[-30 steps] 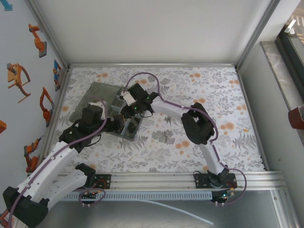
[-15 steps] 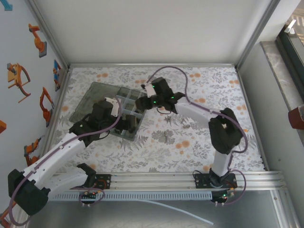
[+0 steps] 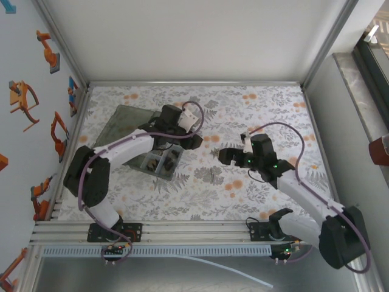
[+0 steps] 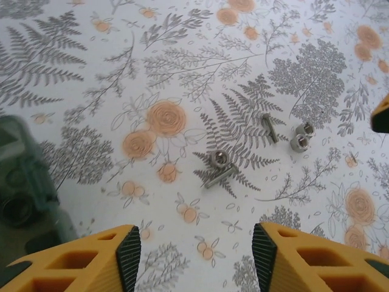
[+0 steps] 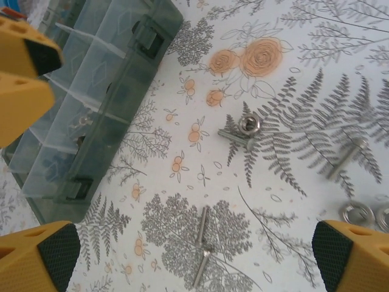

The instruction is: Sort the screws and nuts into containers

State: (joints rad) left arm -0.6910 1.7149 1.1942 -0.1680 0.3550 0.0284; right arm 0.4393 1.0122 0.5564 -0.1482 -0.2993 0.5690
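Observation:
Silvery screws and nuts lie loose on the floral cloth to the right of the containers point(image 3: 157, 163). In the left wrist view a nut point(image 4: 219, 159) touches a screw point(image 4: 220, 177); farther right lie another screw point(image 4: 269, 128) and two nuts point(image 4: 298, 143). My left gripper point(image 4: 194, 261) hovers open short of them with nothing between its pads. Wide open, my right gripper point(image 5: 196, 252) hangs over two screws point(image 5: 202, 228) lying end to end. Beyond them are a nut point(image 5: 249, 125) on a screw point(image 5: 237, 139), a further screw point(image 5: 346, 158) and two nuts point(image 5: 357, 213).
The smoky-grey organizer point(image 5: 91, 103) has pale dividers, and small dark parts sit in its near compartments. Its flat lid point(image 3: 121, 125) lies open toward the back left. The left gripper's yellow fingers point(image 5: 24, 73) hang above the cloth just right of the organizer. A metal rail point(image 3: 200, 230) borders the table's near edge.
The right gripper has pulled away from the organizer to the right and opened. The left arm has swung across the organizer to its right side, toward the loose parts.

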